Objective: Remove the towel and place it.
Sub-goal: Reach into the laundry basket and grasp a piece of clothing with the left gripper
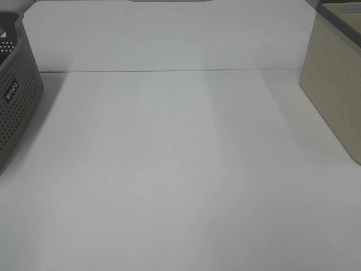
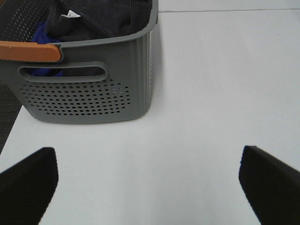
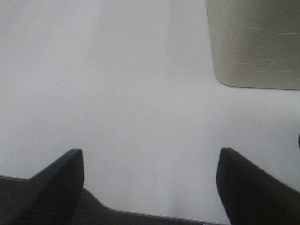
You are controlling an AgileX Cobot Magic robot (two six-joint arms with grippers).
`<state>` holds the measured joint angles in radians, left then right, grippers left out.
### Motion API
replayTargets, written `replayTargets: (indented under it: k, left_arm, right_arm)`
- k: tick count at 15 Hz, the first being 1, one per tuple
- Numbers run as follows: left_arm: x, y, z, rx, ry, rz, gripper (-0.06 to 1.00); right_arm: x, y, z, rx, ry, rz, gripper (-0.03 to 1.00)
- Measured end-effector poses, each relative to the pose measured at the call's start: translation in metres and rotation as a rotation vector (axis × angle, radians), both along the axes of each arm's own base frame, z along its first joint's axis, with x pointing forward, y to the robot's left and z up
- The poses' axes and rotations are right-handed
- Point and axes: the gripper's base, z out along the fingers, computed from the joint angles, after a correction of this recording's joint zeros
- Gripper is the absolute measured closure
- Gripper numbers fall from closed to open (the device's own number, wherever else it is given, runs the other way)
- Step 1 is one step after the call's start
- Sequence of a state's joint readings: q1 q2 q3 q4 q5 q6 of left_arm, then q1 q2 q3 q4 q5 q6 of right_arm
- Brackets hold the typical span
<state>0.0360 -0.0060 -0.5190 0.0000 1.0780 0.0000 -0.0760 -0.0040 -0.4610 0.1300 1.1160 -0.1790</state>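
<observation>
Towel (image 2: 110, 16), seemingly, inside grey basket (image 2: 93, 96), apart from wide-open, empty left gripper (image 2: 147, 154) and right gripper (image 3: 151, 152).

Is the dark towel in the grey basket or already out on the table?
In: the dark navy-black cloth towel lies bunched inside the grey perforated plastic basket, seen in the left wrist view.
</observation>
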Motion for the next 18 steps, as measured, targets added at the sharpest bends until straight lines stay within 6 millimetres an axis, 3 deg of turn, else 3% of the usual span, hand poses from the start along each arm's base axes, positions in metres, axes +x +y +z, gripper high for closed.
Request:
replayTargets:
  k: [8, 11, 13, 14, 18]
  left_arm:
    - [0.000, 0.000, 0.000, 0.005, 0.000, -0.003, -0.05]
    - [0.004, 0.000, 0.010, 0.104, 0.079, -0.059, -0.05]
    - [0.020, -0.001, 0.031, 0.174, 0.167, -0.131, -0.05]
    - [0.049, -0.001, 0.052, 0.244, 0.255, -0.208, -0.04]
    - [0.101, 0.001, 0.092, 0.400, 0.368, -0.356, -0.03]
  right_arm:
    - [0.000, 0.000, 0.000, 0.000, 0.000, 0.000, 0.20]
    - [0.000, 0.000, 0.000, 0.000, 0.000, 0.000, 0.20]
    - [0.000, 0.000, 0.000, 0.000, 0.000, 0.000, 0.20]
    - [0.000, 0.000, 0.000, 0.000, 0.000, 0.000, 0.20]
    - [0.000, 0.000, 0.000, 0.000, 0.000, 0.000, 0.20]
